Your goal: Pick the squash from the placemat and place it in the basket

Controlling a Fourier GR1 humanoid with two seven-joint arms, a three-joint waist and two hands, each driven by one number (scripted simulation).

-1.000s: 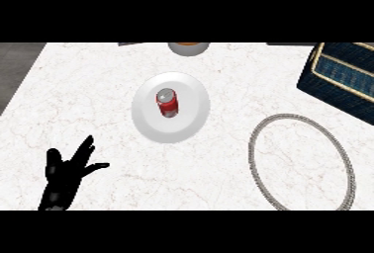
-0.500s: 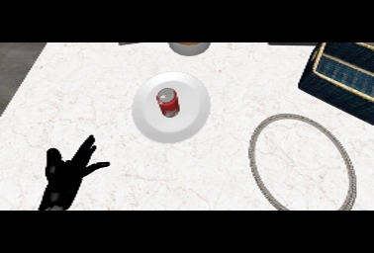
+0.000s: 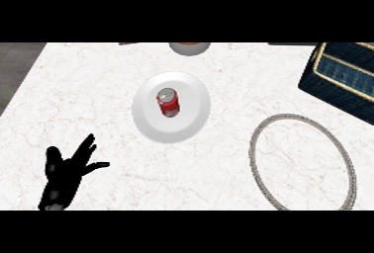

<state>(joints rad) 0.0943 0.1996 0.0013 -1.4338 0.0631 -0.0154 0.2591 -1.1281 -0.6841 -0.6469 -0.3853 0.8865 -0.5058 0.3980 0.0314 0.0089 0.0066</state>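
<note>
While no squash shows anywhere in the head view, listed as follows. Black left hand (image 3: pixel 68 170): low at the view's left, fingers spread and upright, holding nothing, resting over the white marbled tabletop (image 3: pixel 87 99). Right hand: not in view. Dark blue woven basket with pale trim (image 3: pixel 343 79): far right, upper edge, cut off by the frame. Thin grey rope-like oval ring (image 3: pixel 303 160): flat on the tabletop, below and just left of the basket, possibly the placemat's outline, nothing lying inside it. White round plate (image 3: pixel 171 107): centre, carrying a red drink can with silver top (image 3: pixel 168 102), standing upright. Pale round object (image 3: pixel 190 47): top edge, cut off, kind cannot be told. Squash's direction and long axis: cannot be told. Judged nearer to ring and basket: the unseen right hand, both lying well apart from the left hand, across the plate.
</note>
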